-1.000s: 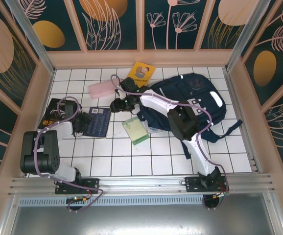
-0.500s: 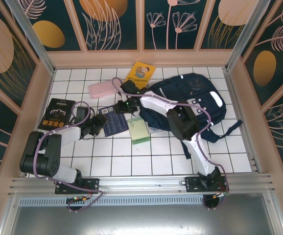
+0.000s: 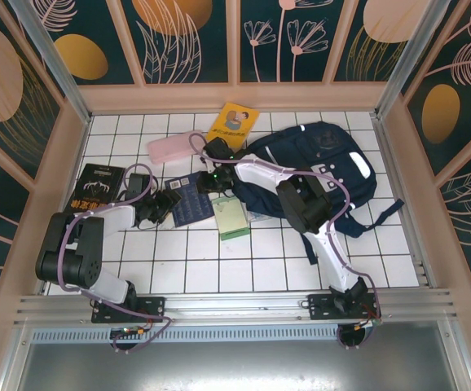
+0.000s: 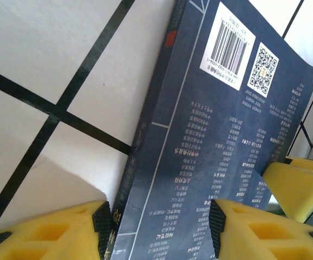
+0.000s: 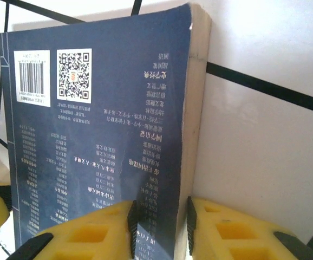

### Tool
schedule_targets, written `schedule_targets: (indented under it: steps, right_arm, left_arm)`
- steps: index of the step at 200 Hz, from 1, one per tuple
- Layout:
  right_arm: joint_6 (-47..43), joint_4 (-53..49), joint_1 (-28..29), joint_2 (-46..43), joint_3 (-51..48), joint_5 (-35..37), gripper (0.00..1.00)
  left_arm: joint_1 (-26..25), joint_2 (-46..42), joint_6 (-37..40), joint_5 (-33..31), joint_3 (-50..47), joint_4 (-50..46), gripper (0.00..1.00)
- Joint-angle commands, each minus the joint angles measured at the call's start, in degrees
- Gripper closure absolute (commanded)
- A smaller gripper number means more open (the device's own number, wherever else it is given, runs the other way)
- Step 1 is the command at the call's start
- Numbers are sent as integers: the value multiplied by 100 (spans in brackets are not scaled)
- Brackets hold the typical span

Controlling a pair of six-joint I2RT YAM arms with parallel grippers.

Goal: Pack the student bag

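The left gripper (image 4: 159,225) stands part open at the spine edge of a navy paperback (image 4: 216,135), which it has swung in from the left side of the table to the middle within the last second. The right gripper (image 5: 159,230) has come down to meet it and is drawing its yellow pads in around the opposite, page-side corner, though I cannot tell whether they have bitten yet. The student bag (image 3: 325,163) lies slumped at the right of the table beneath the right arm's reach. A green notebook (image 3: 232,218) lies just beside the paperback, against the bag. A black book (image 3: 95,187), now in plain view, a pink case (image 3: 168,149) and a yellow booklet (image 3: 234,124) wait farther out. The table (image 3: 244,269) is white tile with dark grout. The walls (image 3: 187,41) are wood-framed and painted with flowers and orange discs.
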Motion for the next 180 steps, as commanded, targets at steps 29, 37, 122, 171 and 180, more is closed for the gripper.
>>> schedule_targets:
  steps: [29, 37, 122, 171, 180]
  right_arm:
    - [-340, -90, 138, 186, 388, -1217, 68]
    - [-298, -79, 107, 196, 354, -1215, 68]
    - [-99, -36, -62, 187, 133, -1048, 69]
    - [-82, -98, -59, 171, 115, -950, 69]
    - [-91, -116, -50, 137, 117, -942, 68]
  left_arm:
    - [-8, 13, 222, 496, -15, 660, 48]
    - [-8, -145, 136, 626, -115, 941, 49]
    - [-7, -884, 78, 772, -414, 1615, 56]
    - [7, -835, 739, -353, -51, -127, 53]
    - [34, -917, 837, -666, 16, -427, 53]
